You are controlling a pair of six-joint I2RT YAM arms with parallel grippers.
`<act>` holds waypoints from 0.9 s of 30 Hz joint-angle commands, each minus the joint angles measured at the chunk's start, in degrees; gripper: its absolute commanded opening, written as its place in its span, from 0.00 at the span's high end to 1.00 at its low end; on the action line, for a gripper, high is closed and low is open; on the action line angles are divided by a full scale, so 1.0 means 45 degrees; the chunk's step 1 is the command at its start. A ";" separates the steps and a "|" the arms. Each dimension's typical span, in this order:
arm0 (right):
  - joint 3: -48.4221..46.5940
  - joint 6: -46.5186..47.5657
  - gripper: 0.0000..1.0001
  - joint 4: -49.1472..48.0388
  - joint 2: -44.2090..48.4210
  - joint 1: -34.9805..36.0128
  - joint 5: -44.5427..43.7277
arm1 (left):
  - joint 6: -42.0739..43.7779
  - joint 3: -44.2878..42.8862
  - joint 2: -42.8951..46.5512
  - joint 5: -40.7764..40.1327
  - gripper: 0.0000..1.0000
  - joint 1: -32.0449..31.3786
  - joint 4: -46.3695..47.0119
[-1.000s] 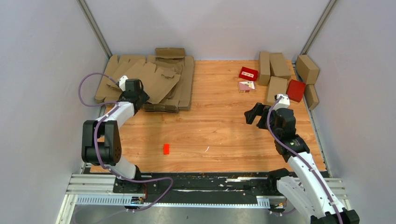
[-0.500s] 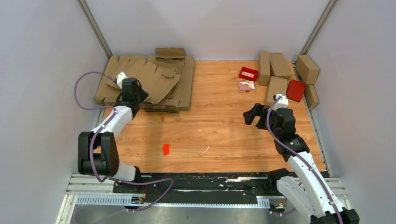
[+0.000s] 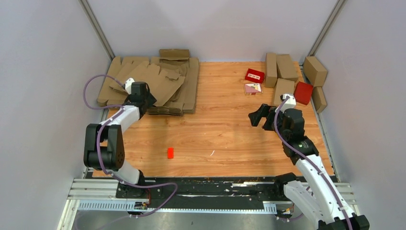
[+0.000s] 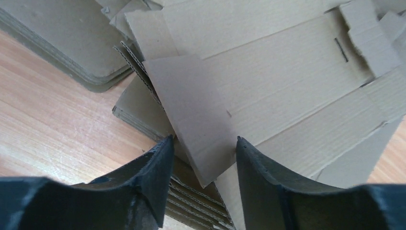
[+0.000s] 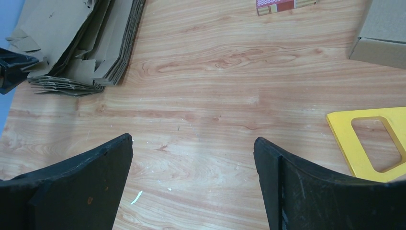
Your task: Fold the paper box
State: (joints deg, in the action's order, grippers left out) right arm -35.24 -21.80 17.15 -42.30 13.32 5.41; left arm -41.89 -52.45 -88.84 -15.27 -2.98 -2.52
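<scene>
A pile of flat brown cardboard sheets [image 3: 158, 84] lies at the table's far left; the paper box is one of them. My left gripper [image 3: 146, 99] is at the pile's near left edge. In the left wrist view its jaws [image 4: 203, 143] are open, with the corner of the top sheet's flap [image 4: 191, 105] lying between the fingertips and several sheet edges stacked beneath. My right gripper [image 3: 261, 116] is open and empty, held above bare wood at the right. In its own view [image 5: 193, 141] it looks across the table to the pile [image 5: 76, 43].
Several folded brown cartons [image 3: 282, 72] and two red boxes [image 3: 254, 75] [image 3: 303, 92] stand at the back right, with a small patterned box [image 3: 253, 88] beside them. A small red piece [image 3: 170, 153] lies near the front. A yellow cut-out piece [image 5: 344, 139] shows in the right wrist view.
My left gripper swung a little left along the pile's edge, then came back right onto the flap corner. My right gripper crept slightly toward the left.
</scene>
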 commanded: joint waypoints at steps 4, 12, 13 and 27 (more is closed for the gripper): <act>-0.0752 0.0090 0.04 -0.0310 -0.0117 0.0028 0.0150 | 0.0113 -0.0701 0.0268 0.0095 0.76 0.0041 -0.0119; -0.1329 0.0020 0.05 -0.0006 -0.0622 0.0028 0.0725 | 0.0660 -0.0486 0.2505 -0.0260 0.97 -0.0294 -0.0726; -0.1404 0.0089 0.04 0.0127 -0.0665 0.0028 0.0828 | 0.0630 -0.0398 0.2809 -0.0133 0.97 -0.0372 -0.0672; 0.0193 -0.3377 0.05 -0.1227 -0.1979 0.0028 0.4389 | -0.3425 0.3876 0.6291 0.0889 0.95 -0.5448 0.1602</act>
State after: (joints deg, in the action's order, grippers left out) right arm -37.71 -27.70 16.23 -49.91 13.32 17.87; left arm -49.43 -38.89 -62.87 -10.66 -19.42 0.82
